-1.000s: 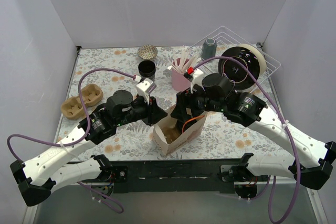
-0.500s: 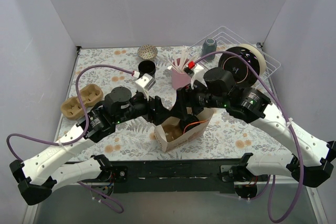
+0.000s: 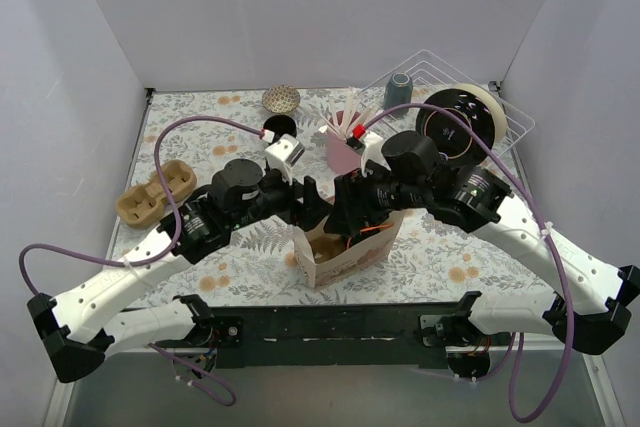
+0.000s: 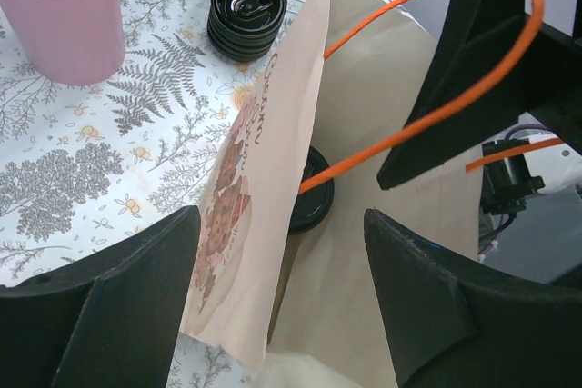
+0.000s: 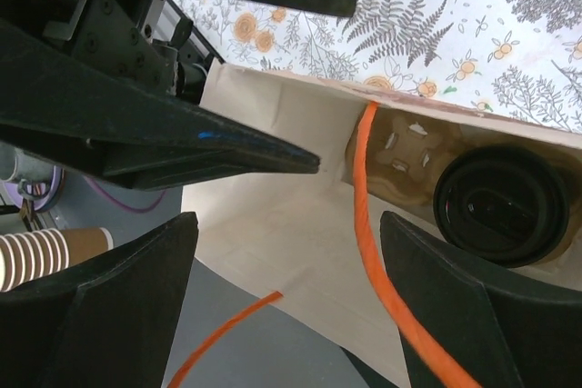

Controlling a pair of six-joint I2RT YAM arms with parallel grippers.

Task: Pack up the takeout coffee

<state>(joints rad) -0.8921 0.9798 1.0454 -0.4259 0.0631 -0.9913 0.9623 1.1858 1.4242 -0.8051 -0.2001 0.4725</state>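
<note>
1. Both arms meet over the paper bag in the top view. In the last half second the left gripper has pushed in closer to the right gripper. We cannot see the bag's contents beneath them.
2. The left wrist shows us what is hidden from above: the takeout coffee stands inside the bag. The left jaws are spread wide, with the bag's printed wall between them.
3. From the right wrist we look down on the coffee's lid, low in the bag beside an orange handle. The right jaws gape wide, holding nothing.
</note>
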